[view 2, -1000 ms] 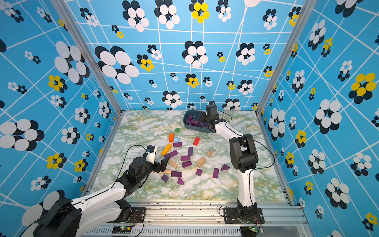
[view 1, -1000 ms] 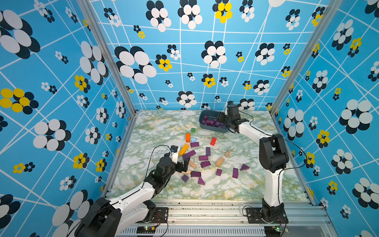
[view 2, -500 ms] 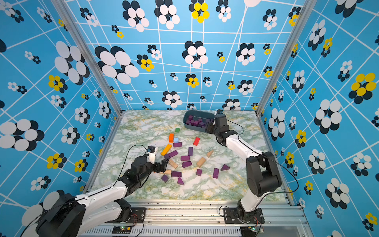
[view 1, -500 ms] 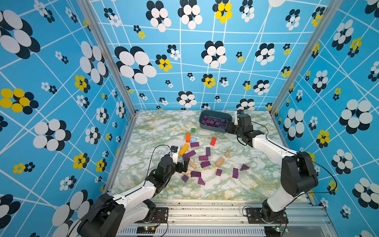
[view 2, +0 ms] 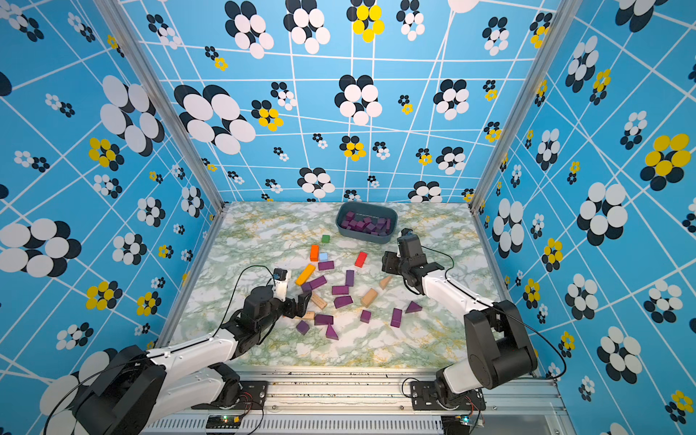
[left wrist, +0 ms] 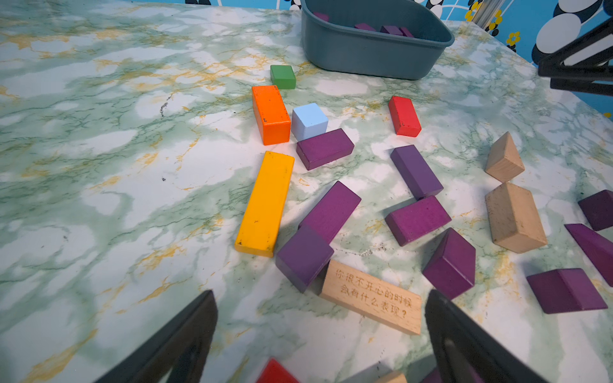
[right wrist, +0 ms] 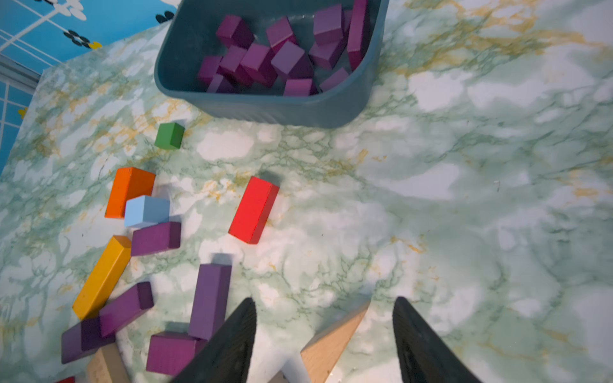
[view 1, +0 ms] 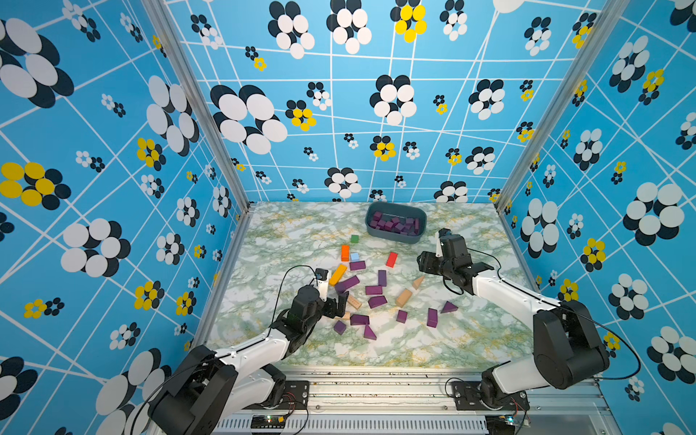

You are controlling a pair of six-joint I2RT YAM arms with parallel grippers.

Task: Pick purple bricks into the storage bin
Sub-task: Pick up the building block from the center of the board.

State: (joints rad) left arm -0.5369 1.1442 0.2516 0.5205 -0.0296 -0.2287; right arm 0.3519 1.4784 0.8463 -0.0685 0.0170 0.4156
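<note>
The storage bin (view 1: 396, 241) (view 2: 366, 241), a dark blue-grey tub, stands at the back of the table with several purple bricks (right wrist: 265, 59) inside. Several more purple bricks (view 1: 373, 290) (left wrist: 417, 220) (right wrist: 209, 300) lie scattered mid-table. My left gripper (view 1: 341, 306) (left wrist: 320, 298) is open and empty, low at the left edge of the scatter, just short of a purple brick (left wrist: 303, 257) that leans on a tan plank. My right gripper (view 1: 423, 261) (right wrist: 325, 303) is open and empty, hovering in front of the bin over a tan wedge (right wrist: 331, 341).
Mixed among the purple ones lie an orange block (view 1: 345, 252), a yellow bar (view 1: 338, 274), a light blue cube (view 1: 354, 257), a green cube (view 1: 354, 238), a red block (view 1: 391, 259), a tan block (view 1: 403, 297) and an inscribed tan plank (left wrist: 371, 296). Patterned walls enclose three sides.
My right arm has drawn back from over the bin toward the middle of the table, jaws still apart and empty. The left arm has barely moved.
</note>
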